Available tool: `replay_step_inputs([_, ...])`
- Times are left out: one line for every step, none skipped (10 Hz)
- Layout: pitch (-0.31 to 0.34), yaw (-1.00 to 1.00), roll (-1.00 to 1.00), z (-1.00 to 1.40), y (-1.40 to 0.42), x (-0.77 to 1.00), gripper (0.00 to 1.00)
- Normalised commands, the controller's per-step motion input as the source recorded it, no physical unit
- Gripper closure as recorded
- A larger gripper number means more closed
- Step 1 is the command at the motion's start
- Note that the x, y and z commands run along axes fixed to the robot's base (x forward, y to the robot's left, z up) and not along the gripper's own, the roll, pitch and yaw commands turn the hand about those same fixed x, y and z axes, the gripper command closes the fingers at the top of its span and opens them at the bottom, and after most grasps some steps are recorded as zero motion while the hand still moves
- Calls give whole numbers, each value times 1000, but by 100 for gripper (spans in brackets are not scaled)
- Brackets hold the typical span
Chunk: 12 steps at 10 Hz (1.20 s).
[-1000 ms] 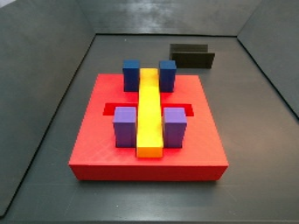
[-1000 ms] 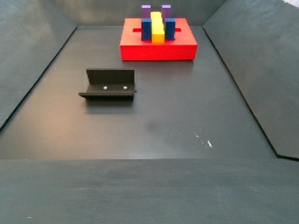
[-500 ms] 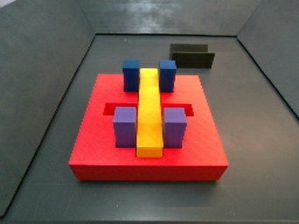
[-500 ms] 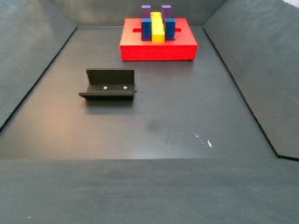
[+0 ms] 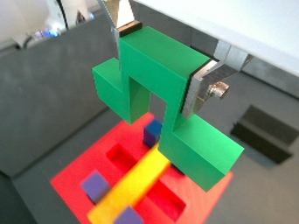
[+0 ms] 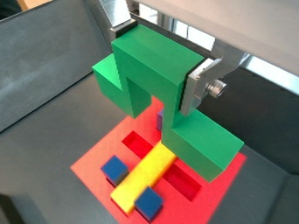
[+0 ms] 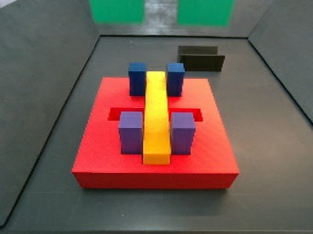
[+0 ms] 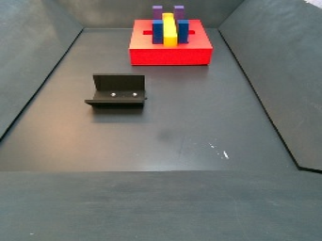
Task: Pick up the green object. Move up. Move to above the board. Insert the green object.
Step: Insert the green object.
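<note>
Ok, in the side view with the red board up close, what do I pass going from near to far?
Board → purple cubes → blue cubes → fixture. The green piece hangs in the air at the top edge, shut in the hand above the board, as both wrist views show.

Both wrist views look steeply down past the gripper (image 5: 163, 63) onto the board (image 6: 100, 156); the side views face it from opposite ends, one near (image 7: 91, 155), one far (image 8: 170, 55).
</note>
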Motion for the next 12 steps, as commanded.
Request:
replay_step_inputs([-261,0,226,-423,-69,351,100])
replay_step_inputs([-283,0,234,-400,-69,171,100])
replay_step_inputs([-336,51,176,-451,-91,0,100])
replay_step_inputs([-399,86,187,-420,-206,-363,100])
replay_step_inputs([-373,94,231,-437,-297,-557,100])
replay_step_inputs([-336,71,211,-489,-309,-437,100])
replay_step_inputs([-324,43,176,-566,-291,-311,100])
replay_step_inputs([-331,0,199,-449,-254,-69,100])
replay_step_inputs([-286,23,191,-134,-91,74,100])
replay_step_inputs([-226,169,147,-29,0,234,100])
replay_step_inputs([-137,306,36,-31,0,251,100])
replay_step_inputs([-163,386,0,-160,49,3,100])
